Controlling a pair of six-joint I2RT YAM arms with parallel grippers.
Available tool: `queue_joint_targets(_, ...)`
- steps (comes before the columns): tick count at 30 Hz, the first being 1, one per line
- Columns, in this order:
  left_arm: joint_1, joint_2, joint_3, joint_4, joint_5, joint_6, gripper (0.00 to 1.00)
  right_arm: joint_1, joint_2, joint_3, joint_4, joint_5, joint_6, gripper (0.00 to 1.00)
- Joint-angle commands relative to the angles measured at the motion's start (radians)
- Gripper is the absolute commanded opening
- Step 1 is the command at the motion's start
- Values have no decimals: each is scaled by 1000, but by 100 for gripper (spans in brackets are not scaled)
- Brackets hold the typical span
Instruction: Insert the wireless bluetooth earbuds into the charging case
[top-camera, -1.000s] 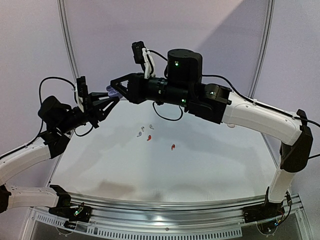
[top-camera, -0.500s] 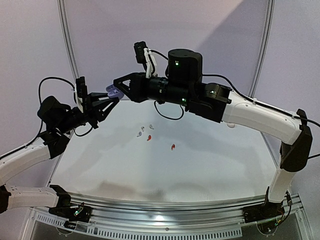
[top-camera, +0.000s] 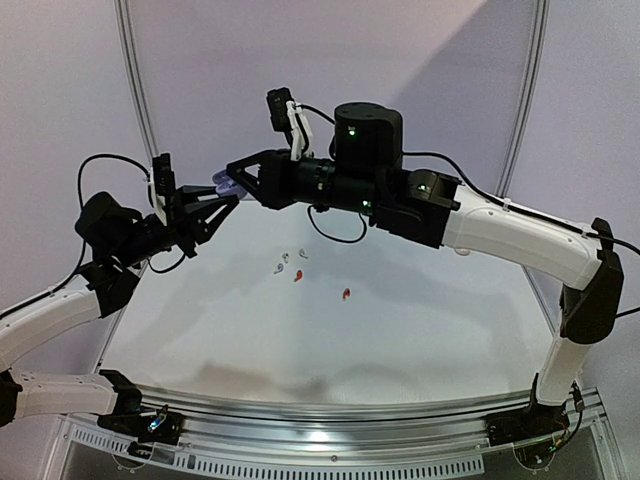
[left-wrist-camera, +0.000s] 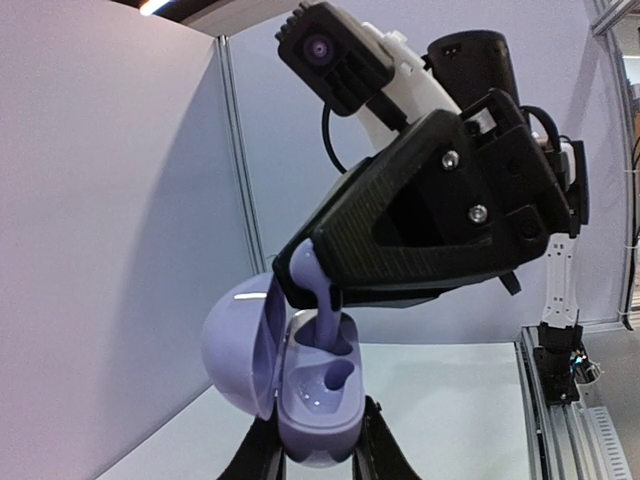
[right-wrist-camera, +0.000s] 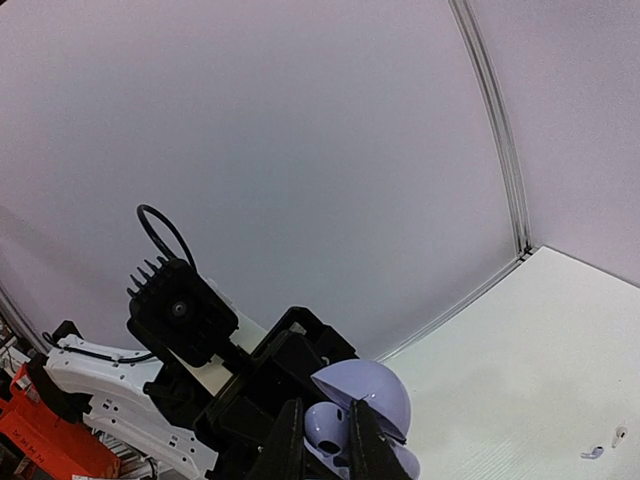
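My left gripper (top-camera: 218, 198) is shut on the base of an open bluish-lilac charging case (top-camera: 222, 184), held high above the table at the left. In the left wrist view the case (left-wrist-camera: 315, 405) has its lid (left-wrist-camera: 238, 345) swung open to the left, and one socket is empty. My right gripper (top-camera: 236, 177) is shut on a lilac earbud (left-wrist-camera: 318, 300) whose stem reaches down into the case's upper socket. The earbud (right-wrist-camera: 327, 425) shows between the right fingers beside the lid (right-wrist-camera: 368, 388). Three white earbuds (top-camera: 284, 264) and two red earbuds (top-camera: 298, 277) lie on the table.
The second red earbud (top-camera: 346, 294) lies right of the first, near the table's middle. Two of the white earbuds also show in the right wrist view (right-wrist-camera: 590, 453). Grey walls and a metal post (top-camera: 135, 90) stand behind the table.
My right gripper with the lilac earbud has shifted slightly right and settled over the open case. The left arm and case have stayed put.
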Motion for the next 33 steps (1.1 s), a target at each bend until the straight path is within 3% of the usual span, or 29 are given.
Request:
queue_joint_targets(1,-14,-7,-4,19,-5,-1,0,-13,1,-47,-11,19,12,0)
queue_joint_targets(7,-14,-10,-6,28,-3,5,0,-22,-6,-65,-25,17,25,4)
queue_joint_targets(15,-14,-13,-9,20,-19,26,0,-30,31,-48,6,-165,80,2)
queue_joint_targets(33,-14,-34,-56,70,7,72,0,-33,-9,-108,-45,-52,48,7)
